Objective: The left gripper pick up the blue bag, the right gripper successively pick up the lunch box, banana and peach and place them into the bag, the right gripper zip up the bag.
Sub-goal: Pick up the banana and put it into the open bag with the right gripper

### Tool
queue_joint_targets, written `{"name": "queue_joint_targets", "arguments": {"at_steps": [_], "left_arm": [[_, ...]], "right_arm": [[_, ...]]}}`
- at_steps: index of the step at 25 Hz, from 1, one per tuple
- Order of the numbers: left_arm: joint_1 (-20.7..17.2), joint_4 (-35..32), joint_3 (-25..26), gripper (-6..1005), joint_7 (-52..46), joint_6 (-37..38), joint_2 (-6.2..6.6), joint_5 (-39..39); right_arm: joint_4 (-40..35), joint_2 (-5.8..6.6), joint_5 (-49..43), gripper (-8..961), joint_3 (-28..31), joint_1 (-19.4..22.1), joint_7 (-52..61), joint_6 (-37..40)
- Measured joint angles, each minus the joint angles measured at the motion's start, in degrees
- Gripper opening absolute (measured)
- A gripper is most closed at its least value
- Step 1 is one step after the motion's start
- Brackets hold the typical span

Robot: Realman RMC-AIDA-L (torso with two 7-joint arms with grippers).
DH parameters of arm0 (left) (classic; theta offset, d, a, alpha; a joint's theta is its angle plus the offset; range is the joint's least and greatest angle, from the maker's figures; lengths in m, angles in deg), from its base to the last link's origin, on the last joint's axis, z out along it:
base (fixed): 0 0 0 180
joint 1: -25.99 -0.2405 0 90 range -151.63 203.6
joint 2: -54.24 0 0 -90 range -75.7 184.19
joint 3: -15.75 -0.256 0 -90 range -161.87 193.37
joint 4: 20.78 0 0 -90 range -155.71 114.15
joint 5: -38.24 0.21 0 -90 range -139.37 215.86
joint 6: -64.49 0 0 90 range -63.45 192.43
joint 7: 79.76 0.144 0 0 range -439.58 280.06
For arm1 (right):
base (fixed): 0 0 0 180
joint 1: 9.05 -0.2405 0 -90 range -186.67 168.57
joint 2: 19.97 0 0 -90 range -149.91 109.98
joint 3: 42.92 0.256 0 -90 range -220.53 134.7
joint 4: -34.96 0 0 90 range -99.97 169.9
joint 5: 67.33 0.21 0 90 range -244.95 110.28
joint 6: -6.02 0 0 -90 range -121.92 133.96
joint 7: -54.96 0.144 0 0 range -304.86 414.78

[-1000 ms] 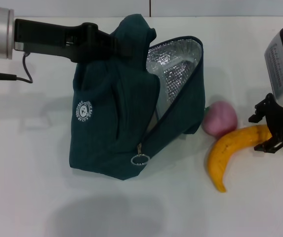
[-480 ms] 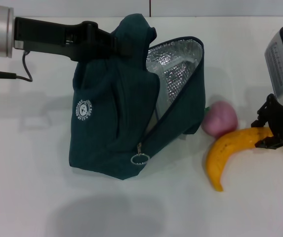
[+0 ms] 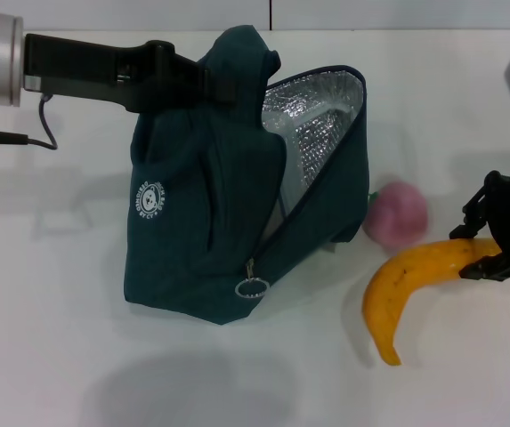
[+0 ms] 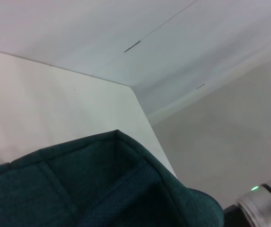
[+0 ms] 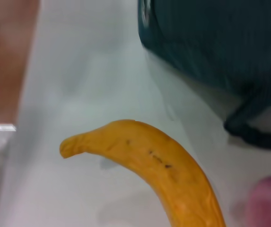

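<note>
While the left gripper [image 3: 223,87] sits at the top edge of the blue bag [image 3: 228,213], pinched onto the fabric by the handles, the bag hangs below it with its bottom on the white table [image 3: 76,356] — mouth open on the side facing the right arm, silver lining [image 3: 312,133] exposed, ring zipper pull [image 3: 252,287] hanging at the low end of the zip, round white logo [image 3: 150,199] on the side panel. The right gripper [image 3: 495,249] is out at the right edge of the head view, fingers clamped on the stem end of the banana [image 3: 410,285]; the fruit curves away from the fingers toward the bag side and down, its free tip pointing at the near edge of the table. In the right wrist view the banana [image 5: 154,165] shows over its own shadow on the table, so it looks slightly lifted — can't tell for certain. The peach [image 3: 397,213] sits on the table between the right gripper and the bag, just beside the bag's open flap and apart from the banana. The left wrist view shows a teal fabric corner [image 4: 102,184] of the bag, with the table and the room beyond it.
</note>
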Motion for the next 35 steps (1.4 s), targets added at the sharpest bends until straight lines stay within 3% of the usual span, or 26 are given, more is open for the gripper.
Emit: {"name": "queue_joint_targets", "arguments": {"at_steps": [12, 17, 28, 35], "left_arm": [[-0.01, 0.00, -0.09, 40, -0.07, 0.00, -0.07, 0.10], [0.13, 0.00, -0.16, 40, -0.23, -0.01, -0.07, 0.10], [0.14, 0.00, -0.43, 40, -0.69, 0.09, -0.06, 0.32], [-0.04, 0.00, -0.44, 40, -0.68, 0.14, -0.01, 0.37]], "right_arm": [[-7.34, 0.07, 6.87, 426, 5.55, 1.36, 0.24, 12.93], [-10.70, 0.14, 8.25, 426, 13.77, 0.23, 1.76, 15.26], [-19.80, 1.89, 7.53, 425, 16.29, -2.80, 11.30, 8.49], [-19.76, 0.88, 5.08, 425, 14.47, -5.89, 13.16, 1.73]]}}
